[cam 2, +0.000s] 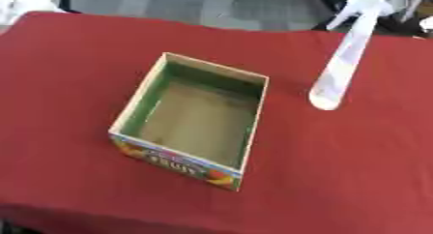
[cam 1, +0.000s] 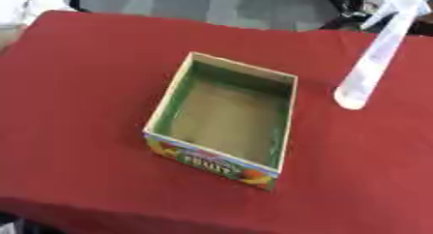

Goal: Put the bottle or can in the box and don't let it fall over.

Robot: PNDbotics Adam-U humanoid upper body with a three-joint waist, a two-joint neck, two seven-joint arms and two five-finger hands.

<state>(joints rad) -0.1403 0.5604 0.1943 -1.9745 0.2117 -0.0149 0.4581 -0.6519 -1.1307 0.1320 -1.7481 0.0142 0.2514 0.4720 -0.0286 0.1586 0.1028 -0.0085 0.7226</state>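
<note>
Table [cam 1: 76, 83]: covered in a red cloth that fills most of both views; its far edge runs along the top, with grey floor beyond.
Box [cam 1: 222, 116]: an open cardboard box at the middle of the table, turned a little askew. Green inner walls, brown floor, and a bright fruit print on the near outside wall. Nothing is inside it.
Bottle [cam 2: 341, 64]: a tall, slim white spray bottle to the right of the box and clearly apart from it. Its base is on the cloth and its trigger head is at the top, near the far right edge of the table. It looks upright; the slant is likely from the camera looking down.
Left hand: not in either view, so its fingers cannot be described.
Right hand: also not in either view; nothing is touching the bottle.
Done so far: judging by the layout, nothing. The bottle is outside the box and no hand is near it.
Left to do: reach for the bottle, take hold, lift it over the box's right wall, and set it upright on the box floor. Being tall and narrow, it will likely tip easily.
</note>
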